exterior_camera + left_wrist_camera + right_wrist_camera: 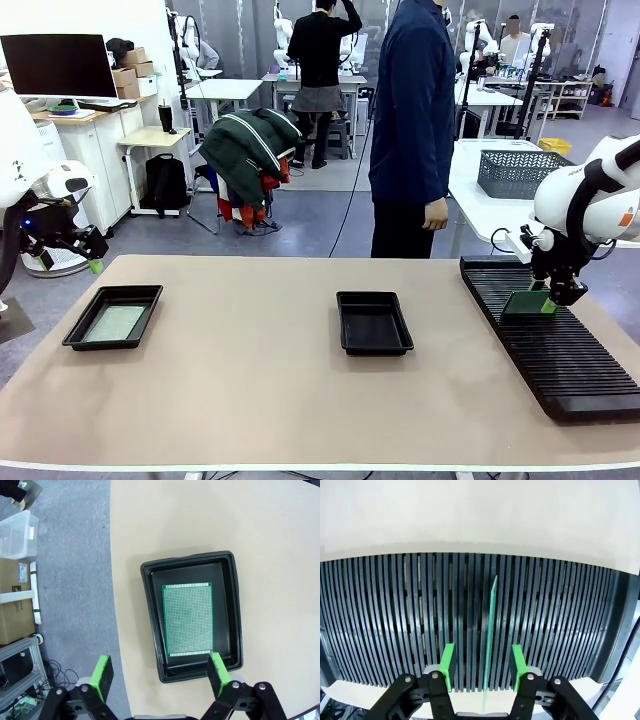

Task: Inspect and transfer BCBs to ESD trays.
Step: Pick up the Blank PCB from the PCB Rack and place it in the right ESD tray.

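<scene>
Counter point(250, 400): tan surface. A person point(410, 110) stands at its far edge, one hand hanging at the side.

Rack point(570, 370): long, black and slotted, lying along the right edge from the far end toward the near corner.

Left tray point(80, 335): near the left edge, well apart from the rack. Middle tray point(374, 351): at mid-counter, its black floor showing.

Flat BCB point(114, 322): lies face up on the floor of the left tray. In the left wrist view it sits square to the tray walls, with a black margin all round.

Upright BCB point(527, 303): stands on edge in a slot toward the far end of the rack. The right wrist view shows it edge-on as a thin green line.

Left tool point(70, 262): released, jaws spread wide. It hangs by the left edge, and its wrist camera looks down onto the left tray.

Right tool point(553, 298): lowered over the rack, not clenched. Its pads point(448, 665) stand one on each side of the upright BCB, with a gap on both sides.
</scene>
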Action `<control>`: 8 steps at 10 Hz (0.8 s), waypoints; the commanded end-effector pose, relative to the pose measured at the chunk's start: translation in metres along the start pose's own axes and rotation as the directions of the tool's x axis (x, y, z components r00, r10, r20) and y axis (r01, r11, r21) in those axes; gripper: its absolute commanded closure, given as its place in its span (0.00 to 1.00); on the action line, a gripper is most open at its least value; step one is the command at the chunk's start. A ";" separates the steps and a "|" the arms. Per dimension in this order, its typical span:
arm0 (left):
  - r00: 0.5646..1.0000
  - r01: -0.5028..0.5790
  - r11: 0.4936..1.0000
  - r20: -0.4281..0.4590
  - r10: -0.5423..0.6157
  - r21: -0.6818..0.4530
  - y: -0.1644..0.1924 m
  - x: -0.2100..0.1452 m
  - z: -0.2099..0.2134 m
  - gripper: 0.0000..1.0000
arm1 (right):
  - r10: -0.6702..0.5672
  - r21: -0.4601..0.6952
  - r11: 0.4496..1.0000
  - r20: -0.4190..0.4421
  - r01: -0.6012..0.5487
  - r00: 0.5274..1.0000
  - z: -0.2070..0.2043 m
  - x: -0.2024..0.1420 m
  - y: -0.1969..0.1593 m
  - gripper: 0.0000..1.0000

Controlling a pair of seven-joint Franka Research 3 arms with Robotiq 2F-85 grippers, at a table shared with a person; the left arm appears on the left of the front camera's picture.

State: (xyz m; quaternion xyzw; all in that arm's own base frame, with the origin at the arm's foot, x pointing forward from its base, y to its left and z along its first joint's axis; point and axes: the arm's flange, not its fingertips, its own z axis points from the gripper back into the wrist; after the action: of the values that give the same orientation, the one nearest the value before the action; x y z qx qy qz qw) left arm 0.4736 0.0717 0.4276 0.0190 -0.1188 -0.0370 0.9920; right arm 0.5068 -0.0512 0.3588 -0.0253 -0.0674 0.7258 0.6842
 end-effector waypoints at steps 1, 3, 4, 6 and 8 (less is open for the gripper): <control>1.000 0.000 1.000 0.006 0.001 -0.004 0.001 -0.001 0.000 0.00 | -0.015 0.021 1.000 -0.018 0.015 1.000 0.003 -0.001 0.001 0.48; 1.000 0.000 1.000 0.006 0.001 -0.004 0.001 -0.001 0.000 0.00 | -0.014 0.021 1.000 -0.012 0.015 1.000 0.003 -0.001 0.002 0.55; 1.000 0.000 1.000 0.006 0.001 -0.004 0.001 -0.001 0.000 0.00 | -0.019 0.021 1.000 -0.015 0.019 1.000 0.003 -0.001 0.003 0.54; 1.000 0.000 1.000 0.006 0.001 -0.004 0.001 -0.001 0.000 0.00 | -0.021 0.019 1.000 -0.014 0.021 1.000 0.004 0.000 0.004 0.60; 1.000 0.000 1.000 0.006 0.001 -0.004 0.001 -0.001 0.000 0.00 | -0.023 0.021 1.000 -0.014 0.024 1.000 0.004 0.000 0.003 0.66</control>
State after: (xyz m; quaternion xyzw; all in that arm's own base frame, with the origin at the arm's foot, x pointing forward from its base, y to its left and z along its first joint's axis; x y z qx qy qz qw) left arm 0.4736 0.0717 0.4276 0.0190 -0.1188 -0.0370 0.9920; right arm 0.5063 -0.0523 0.3596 -0.0247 -0.0673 0.7240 0.6861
